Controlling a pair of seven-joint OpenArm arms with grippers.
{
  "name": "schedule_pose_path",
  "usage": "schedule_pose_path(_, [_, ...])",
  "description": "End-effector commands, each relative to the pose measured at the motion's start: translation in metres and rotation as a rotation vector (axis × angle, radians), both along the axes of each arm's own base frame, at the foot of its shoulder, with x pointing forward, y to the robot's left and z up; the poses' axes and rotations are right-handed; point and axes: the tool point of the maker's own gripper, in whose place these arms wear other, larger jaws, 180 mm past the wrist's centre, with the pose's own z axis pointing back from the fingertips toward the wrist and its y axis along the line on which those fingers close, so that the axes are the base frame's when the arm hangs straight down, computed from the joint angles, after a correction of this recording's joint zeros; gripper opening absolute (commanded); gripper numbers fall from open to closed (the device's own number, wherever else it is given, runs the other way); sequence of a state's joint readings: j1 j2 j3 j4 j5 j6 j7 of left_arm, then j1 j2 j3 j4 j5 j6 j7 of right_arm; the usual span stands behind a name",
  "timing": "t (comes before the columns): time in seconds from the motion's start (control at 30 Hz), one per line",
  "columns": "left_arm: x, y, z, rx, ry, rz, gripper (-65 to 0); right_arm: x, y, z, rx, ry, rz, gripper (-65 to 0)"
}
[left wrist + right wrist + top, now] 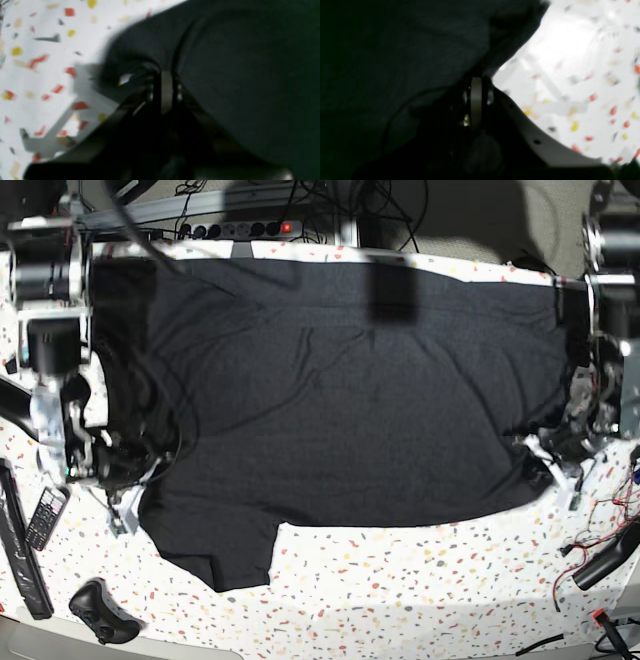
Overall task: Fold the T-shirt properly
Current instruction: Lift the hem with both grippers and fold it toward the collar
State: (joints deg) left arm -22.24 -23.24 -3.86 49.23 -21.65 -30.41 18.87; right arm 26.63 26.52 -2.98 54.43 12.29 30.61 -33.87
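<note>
Both grippers pinch shirt edges — left gripper (pixel 548 463), right gripper (pixel 128 480). The T-shirt (pixel 340 400) lies spread on the speckled table (pixel 400 580), long axis side to side — plain black, sleeve near front-left.

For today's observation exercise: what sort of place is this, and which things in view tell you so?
Probably a robotics lab bench, not a home: the T-shirt lies on a speckled table between two robot arms, with a power strip and loose cables at the edges.
</note>
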Motion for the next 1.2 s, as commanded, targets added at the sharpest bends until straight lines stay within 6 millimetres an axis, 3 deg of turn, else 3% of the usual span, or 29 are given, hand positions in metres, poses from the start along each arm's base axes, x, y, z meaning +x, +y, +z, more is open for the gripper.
schedule_pose_path(0.0, [0.015, 0.012, 0.036, -0.026, -0.108, 0.032, -65.0, 0.014, -0.007, 0.032, 0.014, -0.103, -0.015, -65.0])
schedule_pose_path(0.2, [-0.008, 0.030, 0.050, -0.045, -0.146, 0.075, -65.0, -0.018, -0.012, 0.049, 0.043, -0.187, -0.050, -65.0])
schedule_pose_path(0.53, [-0.038, 0.024, 0.058, -0.030, -0.167, 0.042, -65.0, -0.082, -0.032, 0.074, 0.066, -0.292, -0.113, -65.0])
schedule_pose_path(0.63, [-0.046, 0.031, 0.063, -0.017, -0.177, 0.058, -65.0, -0.100, -0.038, 0.076, 0.066, -0.310, -0.128, -65.0])
schedule_pose_path(0.77, [-0.058, 0.044, 0.067, -0.032, -0.183, 0.098, -65.0, -0.121, -0.045, 0.075, 0.043, -0.302, -0.143, -65.0])
schedule_pose_path(0.93, [-0.068, 0.047, 0.056, -0.018, -0.152, 0.100, -65.0, -0.143, -0.051, 0.065, 0.025, -0.267, -0.155, -65.0])
schedule_pose_path(1.17, [-0.078, 0.047, 0.039, 0.015, -0.049, 0.084, -65.0, -0.160, -0.057, 0.049, 0.009, -0.181, -0.174, -64.2])
